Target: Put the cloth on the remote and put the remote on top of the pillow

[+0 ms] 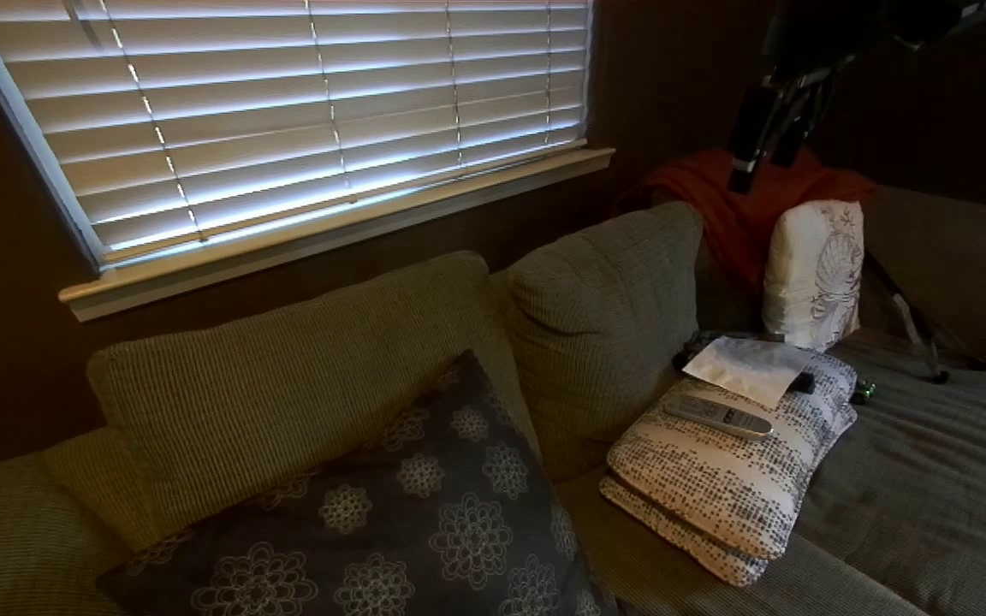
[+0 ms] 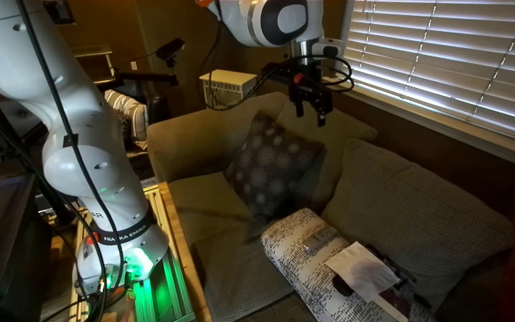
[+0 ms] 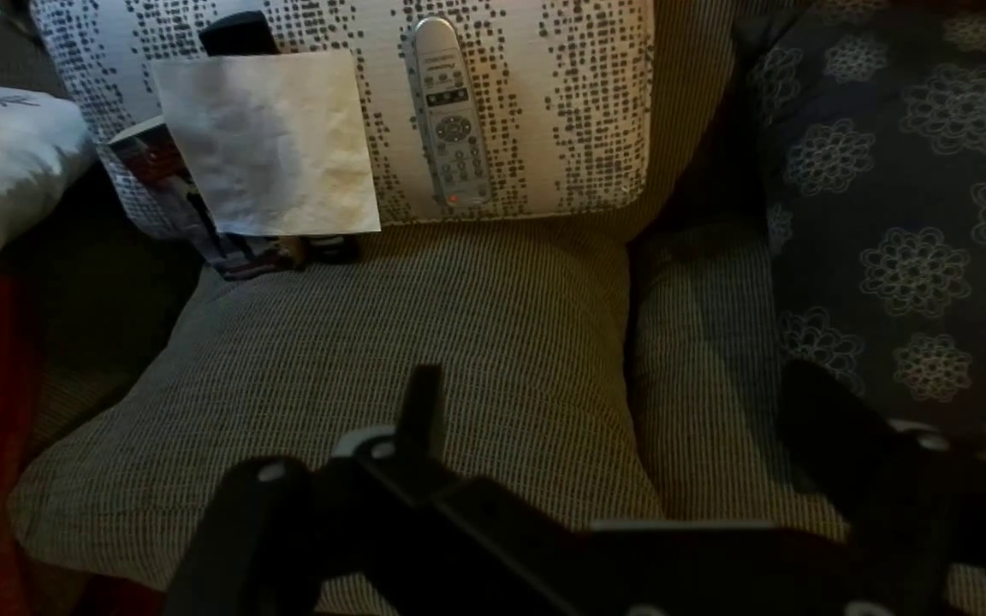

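Claw [image 2: 310, 118] is released: fingers [image 3: 422, 406] spread wide in the wrist view, ribbed back cushion [image 3: 476, 325] visible behind the gap. I'm hanging in the air over the couch [image 2: 208, 205], fingertips roughly down, well apart from the remote and cloth.

Remote control [image 3: 452, 120]: silver, flat on the dotted pillow [image 3: 579, 103], buttons up, small red dot at the end nearest the back cushion.

White cloth [image 3: 279, 145]: on the same pillow, just beside the remote. Strip of dotted print shows between, so they're apart. It's spread out roughly square, partly over a black object [image 3: 239, 34] with one end poking out, and over a printed cover [image 3: 172, 192]. Can't tell if that's a book or a case.

Same print shows in a second layer [image 1: 681, 529] underneath in an exterior view; can't tell if it's another pillow or a fold.

Rest: dark floral pillow [image 2: 275, 165] leans on the couch back in both exterior views. White patterned pillow [image 1: 818, 274] stands upright by red fabric [image 1: 707, 184]. Window blinds [image 1: 245, 103] are down, light along the slats.
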### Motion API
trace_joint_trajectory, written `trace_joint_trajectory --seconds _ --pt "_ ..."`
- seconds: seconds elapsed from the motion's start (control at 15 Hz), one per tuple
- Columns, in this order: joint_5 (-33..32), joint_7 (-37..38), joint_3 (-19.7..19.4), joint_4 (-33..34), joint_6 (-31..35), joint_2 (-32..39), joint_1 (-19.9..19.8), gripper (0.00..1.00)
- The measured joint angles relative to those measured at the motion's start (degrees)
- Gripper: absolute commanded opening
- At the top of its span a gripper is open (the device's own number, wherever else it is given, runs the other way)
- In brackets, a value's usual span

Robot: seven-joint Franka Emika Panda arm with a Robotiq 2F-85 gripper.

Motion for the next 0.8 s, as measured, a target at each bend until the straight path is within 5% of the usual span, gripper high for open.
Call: trace_joint_trajectory --seconds 0.33,0.8 --pt "1.2 0.1 -1.1 0.9 -2.1 3.3 -0.4 1.00" --pt "2.9 0.8 -3.8 7.2 -2.4 19.4 -1.3 1.00"
